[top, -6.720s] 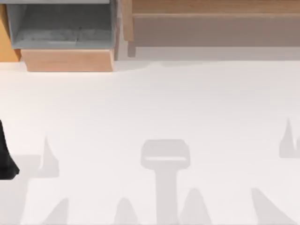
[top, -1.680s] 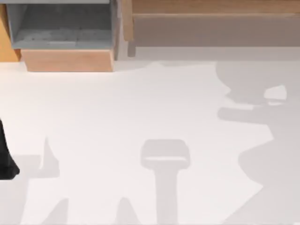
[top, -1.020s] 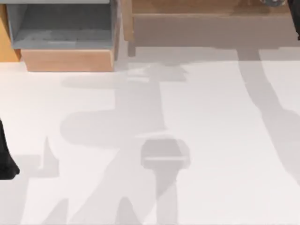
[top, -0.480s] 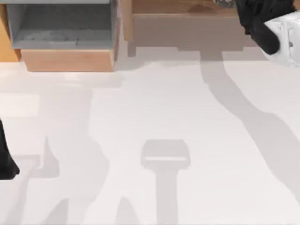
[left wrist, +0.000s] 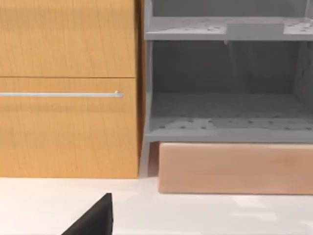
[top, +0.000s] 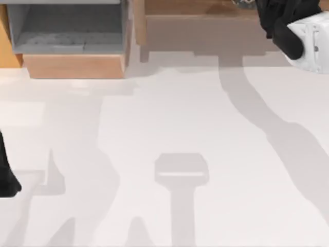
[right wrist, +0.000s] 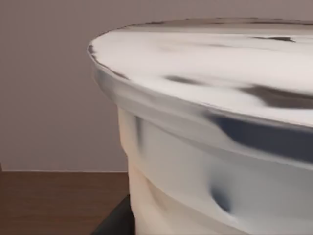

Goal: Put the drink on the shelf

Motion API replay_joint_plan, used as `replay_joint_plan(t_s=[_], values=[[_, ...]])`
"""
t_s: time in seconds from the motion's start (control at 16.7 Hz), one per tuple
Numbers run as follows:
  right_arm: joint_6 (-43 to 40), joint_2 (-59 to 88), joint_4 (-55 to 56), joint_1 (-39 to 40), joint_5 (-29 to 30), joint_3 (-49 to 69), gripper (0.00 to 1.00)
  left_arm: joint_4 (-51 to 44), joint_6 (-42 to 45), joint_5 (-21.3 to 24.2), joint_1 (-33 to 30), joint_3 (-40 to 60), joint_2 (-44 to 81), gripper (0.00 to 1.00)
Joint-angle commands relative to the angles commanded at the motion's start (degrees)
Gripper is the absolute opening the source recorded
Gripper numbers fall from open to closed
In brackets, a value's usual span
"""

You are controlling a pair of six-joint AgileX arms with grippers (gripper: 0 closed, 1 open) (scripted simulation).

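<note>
Since half a second ago almost nothing has shifted: my right arm has held its place at the far right corner of the table, its black and white wrist leaning over the shelf, and the long shadow it throws across the white table lies where it lay. Nearly seven seconds back that corner was bare of any arm. From above, the right gripper reaches past the far edge of the picture above the shelf's top board, and its fingers are closed on the drink. Just left of it a small grey-white scrap at the far edge looks like the top of the drink. On the right wrist camera the drink sits very close: a pale, dented cup-like body under a wide white lid with dark smears, held in my right gripper, with brown wood and a dull mauve wall behind. I can read no brand or lettering on it. My left arm is parked at the near left edge, and its camera faces the grey-lined box with the light wood front, beside an orange-brown cabinet crossed by a thin metal strip.
</note>
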Motion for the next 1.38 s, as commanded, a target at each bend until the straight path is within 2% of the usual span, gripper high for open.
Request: replay_joint_plan(t_s=[0.36,0.66,1.38], values=[[0.0,7.0,2.1,-1.6,-1.4,6.5,0.0,0.0,0.0,0.0,0.0,0.0,0.0,1.0],[-0.1,8.7,2.2,-1.9,-1.6,7.4,0.0,0.0,0.0,0.0,0.0,0.0,0.0,1.0],[-0.1,8.7,2.2,-1.9,-1.6,7.4,0.9,0.0,0.0,0.0,0.0,0.0,0.0,1.0]])
